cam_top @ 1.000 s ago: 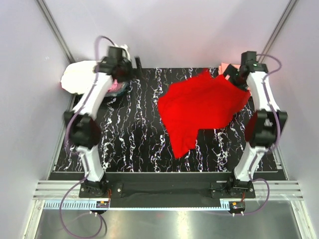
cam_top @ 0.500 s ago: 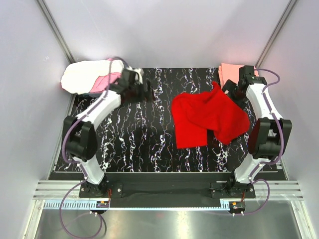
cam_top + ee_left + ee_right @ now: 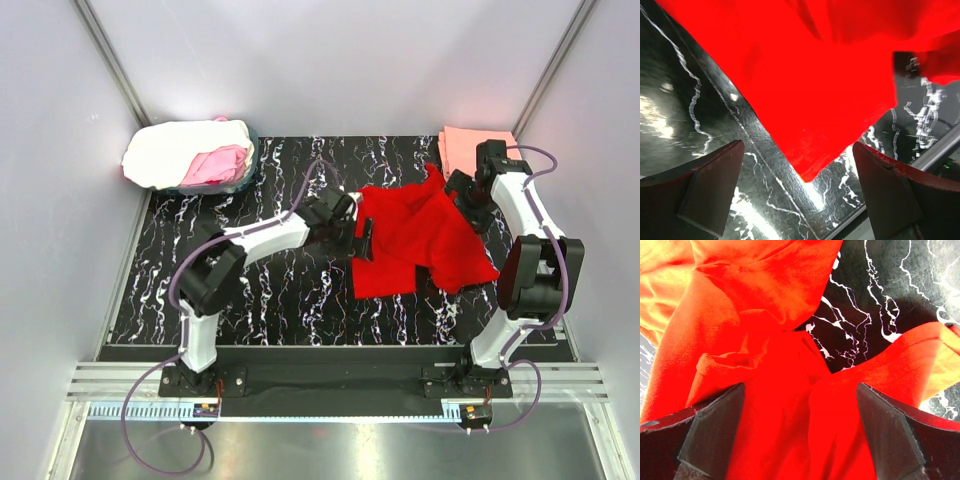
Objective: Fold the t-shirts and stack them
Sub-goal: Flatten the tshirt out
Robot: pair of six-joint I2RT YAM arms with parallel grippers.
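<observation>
The bright red cloth t-shirt (image 3: 420, 240) is lying crumpled and partly doubled over itself on the right half of the black, white-veined table top (image 3: 260, 290), so its sleeves and neck are hard to make out from above. The left arm is stretching low and nearly straight across the table toward the shirt's left edge, and its left gripper (image 3: 362, 238) is covering part of that edge; in the left wrist view the left gripper (image 3: 797, 167) is standing with its jaws spread wide and one pointed corner of red cloth showing between the fingers, though whether they are touching it cannot be told. The right arm is bending in over the shirt's far right corner, and the right gripper (image 3: 470, 205) is likewise spread wide, holding nothing; its own camera is showing the right gripper (image 3: 800, 410) over bunched red folds, with the cloth glaring orange-yellow at the frame edges. Just beyond the red shirt, a folded salmon-pink shirt (image 3: 470, 145) is being partly hidden by the right arm. Far to the red shirt's left, a heap of cream-white cloth (image 3: 175, 150) and a pink shirt (image 3: 215, 165) are sitting bundled together, their shapes unclear.
</observation>
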